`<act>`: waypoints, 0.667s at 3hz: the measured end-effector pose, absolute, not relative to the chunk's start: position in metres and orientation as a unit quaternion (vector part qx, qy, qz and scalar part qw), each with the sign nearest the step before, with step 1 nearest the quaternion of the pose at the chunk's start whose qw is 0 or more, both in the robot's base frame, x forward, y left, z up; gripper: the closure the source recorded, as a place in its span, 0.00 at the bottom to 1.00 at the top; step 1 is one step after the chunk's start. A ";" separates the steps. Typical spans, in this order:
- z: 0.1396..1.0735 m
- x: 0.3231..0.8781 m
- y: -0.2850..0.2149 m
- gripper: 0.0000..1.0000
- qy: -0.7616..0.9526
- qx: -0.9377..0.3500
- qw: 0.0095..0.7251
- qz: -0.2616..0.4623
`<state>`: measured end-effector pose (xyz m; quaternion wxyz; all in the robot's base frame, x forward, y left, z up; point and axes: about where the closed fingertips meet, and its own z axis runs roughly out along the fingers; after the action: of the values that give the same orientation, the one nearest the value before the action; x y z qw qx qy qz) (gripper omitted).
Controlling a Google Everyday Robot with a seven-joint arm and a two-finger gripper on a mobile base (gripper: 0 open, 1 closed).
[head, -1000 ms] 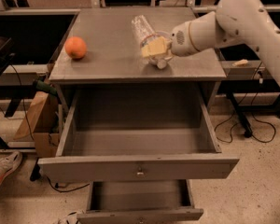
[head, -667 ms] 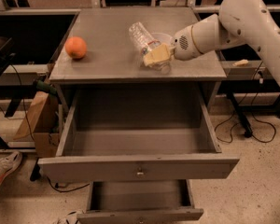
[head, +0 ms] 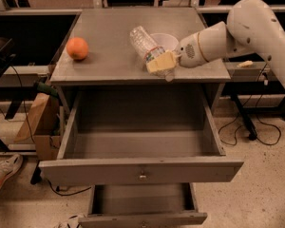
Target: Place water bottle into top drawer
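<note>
The water bottle point(head: 143, 42), clear and ribbed, is held tilted above the front right part of the grey cabinet top point(head: 109, 56). My gripper point(head: 160, 63) is shut on the water bottle near its lower end, its cream fingers point(head: 157, 61) wrapped round it. The white arm comes in from the right. The top drawer point(head: 140, 146) stands pulled wide open below, with nothing in it. The bottle's cap pokes out just below the fingers.
An orange point(head: 77, 48) sits on the left of the cabinet top. A white bowl point(head: 165, 41) stands behind the bottle. The narrower lower drawer point(head: 142, 203) is also open. A cardboard box point(head: 35, 125) and a shoe point(head: 2, 172) lie at the left.
My gripper has carried the bottle forward and a little left, towards the front edge of the cabinet top above the open drawer. The white bowl behind it now shows.
</note>
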<state>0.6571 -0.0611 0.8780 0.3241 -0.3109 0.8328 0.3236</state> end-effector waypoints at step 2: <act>0.817 0.572 -0.067 1.00 0.771 -0.411 0.329 0.360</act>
<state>0.5717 -0.0667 0.8171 0.3285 -0.4107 0.7706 0.3599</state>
